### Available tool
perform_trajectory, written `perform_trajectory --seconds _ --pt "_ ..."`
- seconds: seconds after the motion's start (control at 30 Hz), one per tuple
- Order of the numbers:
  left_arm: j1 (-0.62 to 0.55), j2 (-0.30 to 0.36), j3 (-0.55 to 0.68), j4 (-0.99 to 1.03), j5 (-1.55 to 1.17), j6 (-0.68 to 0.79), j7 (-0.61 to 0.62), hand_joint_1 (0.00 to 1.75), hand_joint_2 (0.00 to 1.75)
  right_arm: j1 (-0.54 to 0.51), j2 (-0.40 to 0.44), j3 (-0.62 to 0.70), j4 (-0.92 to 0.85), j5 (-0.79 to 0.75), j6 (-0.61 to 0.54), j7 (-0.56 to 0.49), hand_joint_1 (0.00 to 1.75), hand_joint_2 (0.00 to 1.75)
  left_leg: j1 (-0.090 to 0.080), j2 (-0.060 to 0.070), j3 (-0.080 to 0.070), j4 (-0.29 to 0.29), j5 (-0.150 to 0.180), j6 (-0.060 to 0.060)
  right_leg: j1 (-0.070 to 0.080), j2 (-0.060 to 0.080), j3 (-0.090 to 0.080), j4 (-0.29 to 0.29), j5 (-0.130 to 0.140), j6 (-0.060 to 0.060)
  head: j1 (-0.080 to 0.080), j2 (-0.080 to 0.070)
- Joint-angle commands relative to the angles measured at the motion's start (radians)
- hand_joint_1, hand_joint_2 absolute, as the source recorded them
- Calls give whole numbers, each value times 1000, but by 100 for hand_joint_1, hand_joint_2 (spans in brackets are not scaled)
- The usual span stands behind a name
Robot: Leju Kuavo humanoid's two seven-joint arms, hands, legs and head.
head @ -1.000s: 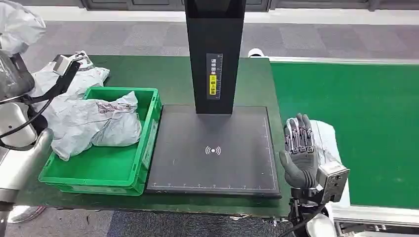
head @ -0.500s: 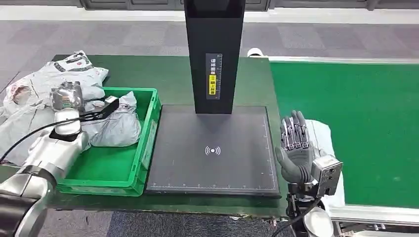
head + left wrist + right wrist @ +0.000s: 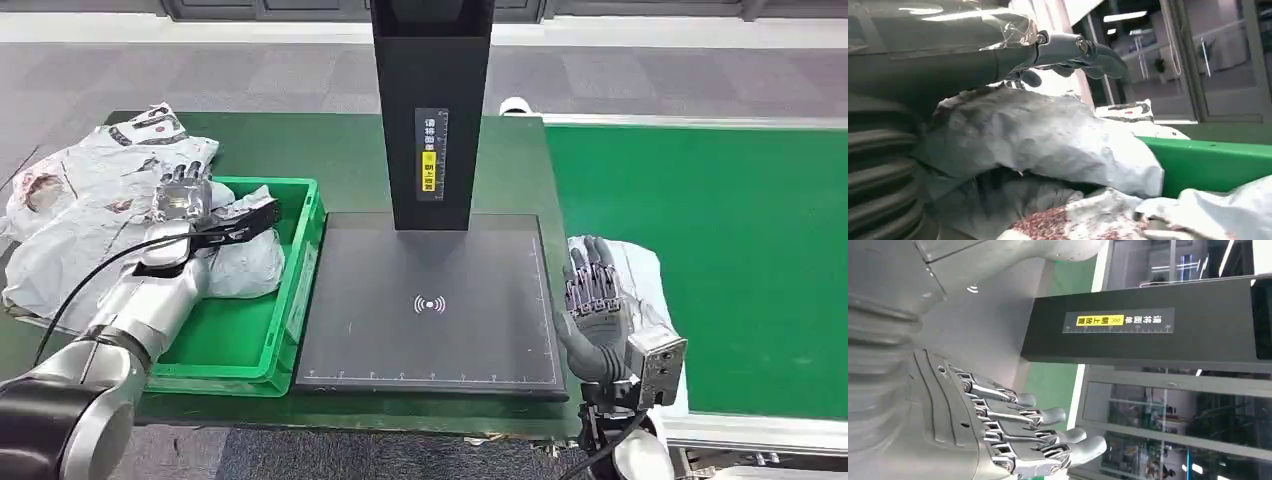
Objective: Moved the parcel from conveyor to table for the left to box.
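Down over the green bin (image 3: 300,290) came the left hand (image 3: 182,195) (fingers spread, empty), right hand (image 3: 592,300) splayed beside the parcel (image 3: 640,270).

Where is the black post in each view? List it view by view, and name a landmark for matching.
Head view: the black post stands top centre, at the back edge of the dark pad.
Left wrist view: not in it.
Right wrist view: the black post lies sideways across the middle.
Shared landmark: the yellow label on the post.

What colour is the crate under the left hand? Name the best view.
Bright green; the crate shows best in the head view.
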Motion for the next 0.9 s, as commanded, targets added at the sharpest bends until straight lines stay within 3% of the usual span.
perform_trajectory --seconds 0.03,0.17,0.23,0.3,0.43,0.6,0.9 --pt "-57 -52 75 55 1 -10 -6 0 175 -7 -32 7 17 -2 -1 8 0 175 1 -3 1 0 0 0 2 -2 3 -1 -1 0 0 0" --pt "-55 -75 143 38 77 5 -83 0 175 -4 -29 -1 13 -1 0 12 0 175 2 -3 2 0 -1 0 2 -2 4 -2 -1 0 0 0" --pt "-56 -123 239 -8 250 -29 -235 0 175 8 -32 -6 7 -1 0 15 0 175 1 -3 0 0 0 0 1 -3 2 -1 -1 0 0 0" --pt "-41 -152 268 -71 359 -68 -306 0 175 15 -32 -10 4 0 0 15 0 175 1 -6 -1 0 0 1 2 -6 2 -1 -1 0 0 0" --pt "57 -189 284 -328 764 -317 -421 0 175 26 -34 -15 -7 -4 -5 23 0 175 1 -5 0 0 0 1 1 -5 2 -2 -1 0 0 0" --pt "170 -167 267 -542 1132 -431 -345 0 175 60 -30 -19 -45 -11 -11 43 0 175 0 -2 1 -1 -1 1 0 -1 3 -2 -1 0 0 0" --pt "169 -156 251 -530 1149 -424 -347 0 175 62 -26 -17 -43 -10 -11 44 0 175 -1 2 0 0 -2 0 1 2 0 -1 -1 -1 0 0"
